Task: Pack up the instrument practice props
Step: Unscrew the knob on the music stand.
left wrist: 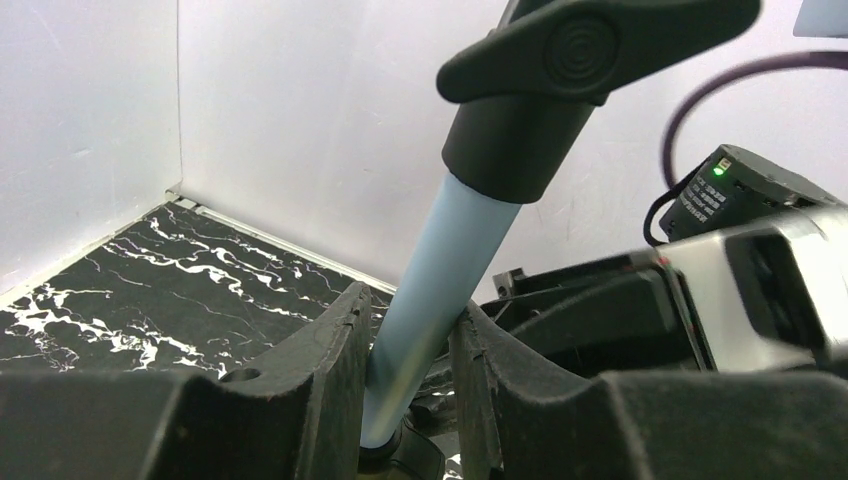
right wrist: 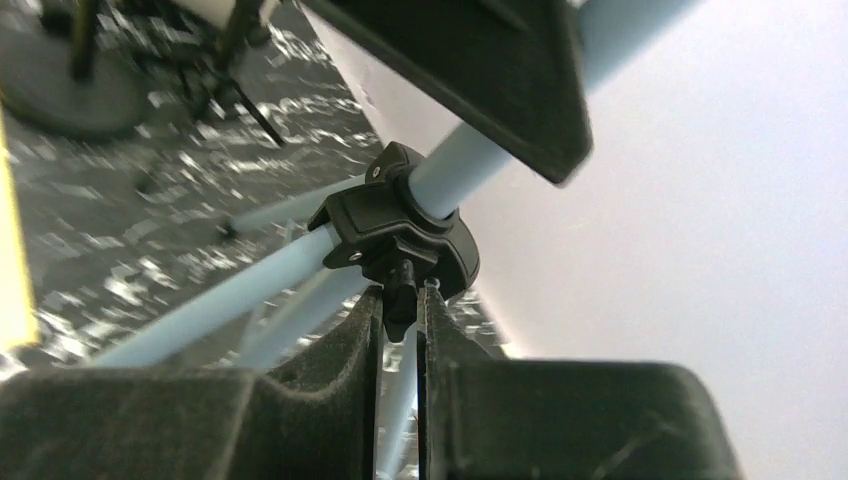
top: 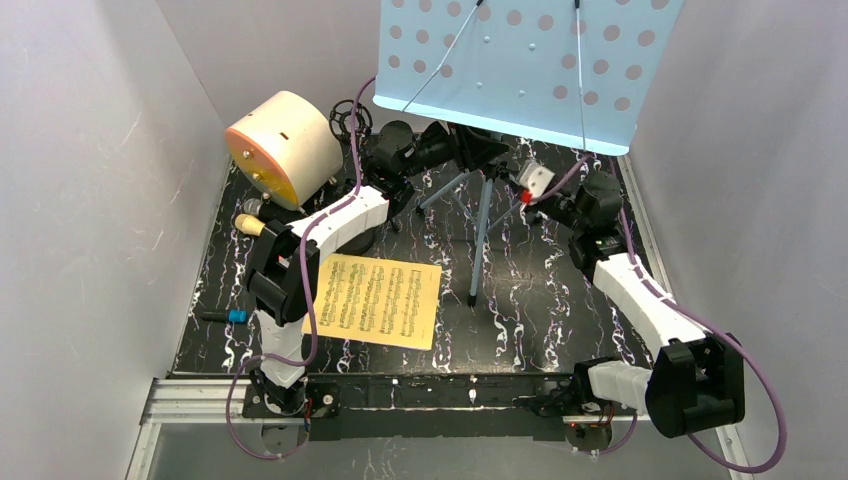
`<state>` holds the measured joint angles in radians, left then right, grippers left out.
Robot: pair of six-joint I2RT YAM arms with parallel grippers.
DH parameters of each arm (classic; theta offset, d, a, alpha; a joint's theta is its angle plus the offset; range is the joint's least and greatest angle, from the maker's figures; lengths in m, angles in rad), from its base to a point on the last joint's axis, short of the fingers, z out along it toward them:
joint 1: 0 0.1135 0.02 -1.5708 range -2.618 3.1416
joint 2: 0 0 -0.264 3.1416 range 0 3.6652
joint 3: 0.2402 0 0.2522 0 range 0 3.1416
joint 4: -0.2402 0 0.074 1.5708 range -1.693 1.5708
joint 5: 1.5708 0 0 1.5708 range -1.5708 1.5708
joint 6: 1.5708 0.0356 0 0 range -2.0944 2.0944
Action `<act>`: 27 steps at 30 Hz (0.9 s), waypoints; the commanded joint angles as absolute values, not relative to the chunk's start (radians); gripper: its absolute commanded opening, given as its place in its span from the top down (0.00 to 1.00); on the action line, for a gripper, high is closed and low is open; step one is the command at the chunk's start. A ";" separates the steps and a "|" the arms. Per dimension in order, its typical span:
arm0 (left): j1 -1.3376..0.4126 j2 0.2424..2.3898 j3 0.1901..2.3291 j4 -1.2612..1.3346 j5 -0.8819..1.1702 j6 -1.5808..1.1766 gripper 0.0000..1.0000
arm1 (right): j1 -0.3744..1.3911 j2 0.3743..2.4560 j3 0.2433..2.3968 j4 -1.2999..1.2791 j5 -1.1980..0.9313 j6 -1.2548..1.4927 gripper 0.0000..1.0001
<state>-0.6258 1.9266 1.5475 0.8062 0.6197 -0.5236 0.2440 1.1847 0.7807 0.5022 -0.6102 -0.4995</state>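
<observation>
The blue perforated music rack (top: 520,60) stands at the back of the mat on its tripod legs (top: 481,235). My left gripper (top: 468,150) (left wrist: 410,360) is shut on the rack's pale blue pole (left wrist: 440,260), just under a black clamp knob (left wrist: 590,45). My right gripper (top: 522,188) (right wrist: 402,310) is shut on the small black wing knob (right wrist: 399,290) of the tripod collar (right wrist: 400,225). A yellow score sheet (top: 375,300) lies flat at the front. A cream microphone (top: 250,224) and a silver-headed one (top: 249,207) lie at the left, beside the cylinder.
A big cream cylinder with an orange face (top: 285,148) lies at the back left. A black stick with a blue tip (top: 228,316) rests at the mat's left edge. A dark round base (right wrist: 80,100) shows blurred. White walls enclose the black marbled mat (top: 560,300).
</observation>
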 commanded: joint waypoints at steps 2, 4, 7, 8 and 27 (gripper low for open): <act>-0.620 1.891 1.535 0.670 0.588 -0.542 1.00 | 0.341 1.156 0.852 0.216 -0.473 -1.246 0.99; -0.619 1.895 1.539 0.670 0.585 -0.544 1.00 | 0.401 1.149 0.814 0.228 -0.355 -1.423 0.99; -0.620 1.897 1.542 0.671 0.584 -0.549 1.00 | 0.447 1.140 0.706 0.378 -0.243 -1.681 0.99; -0.619 1.897 1.542 0.670 0.583 -0.549 1.00 | 0.454 1.142 0.681 0.416 -0.225 -1.750 0.99; -0.620 1.884 1.532 0.656 0.573 -0.520 1.00 | 0.472 0.998 0.659 0.572 -0.139 -0.526 0.32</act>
<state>-0.6235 1.9202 1.5475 0.7834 0.6006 -0.5049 0.4725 1.0435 0.6529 0.5045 -0.2039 -1.0199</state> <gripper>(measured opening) 0.294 0.612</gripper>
